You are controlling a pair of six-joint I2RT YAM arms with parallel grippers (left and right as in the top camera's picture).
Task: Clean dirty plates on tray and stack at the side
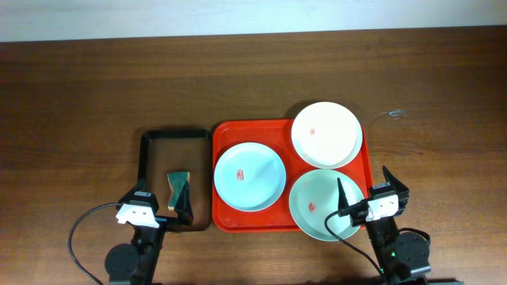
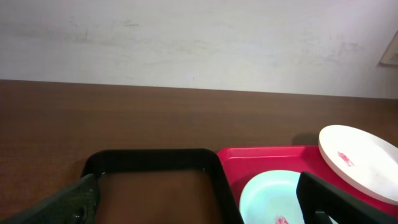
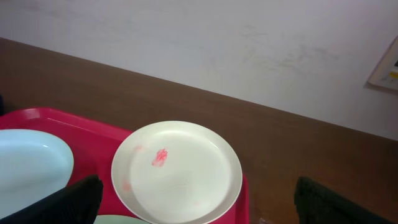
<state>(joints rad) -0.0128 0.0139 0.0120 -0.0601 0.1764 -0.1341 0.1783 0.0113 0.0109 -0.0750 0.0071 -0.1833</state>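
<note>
The red tray (image 1: 253, 131) holds three plates. A white plate (image 1: 326, 134) lies at its far right, overhanging the rim; a pale blue plate (image 1: 249, 176) is on its left and a pale green plate (image 1: 321, 204) at its near right. Each has a small red smear at centre. My left gripper (image 1: 158, 202) hangs open at the near edge of the table, left of the tray. My right gripper (image 1: 366, 190) is open by the green plate's near right side. In the right wrist view the white plate (image 3: 177, 171) lies ahead between the fingers (image 3: 68, 202). Neither gripper holds anything.
A smaller black-rimmed brown tray (image 1: 170, 154) sits against the red tray's left side, with a green-and-tan sponge (image 1: 179, 184) in its near part. Brown tabletop stretches far and left. A pale wall stands beyond the table's far edge. Cables trail from both grippers.
</note>
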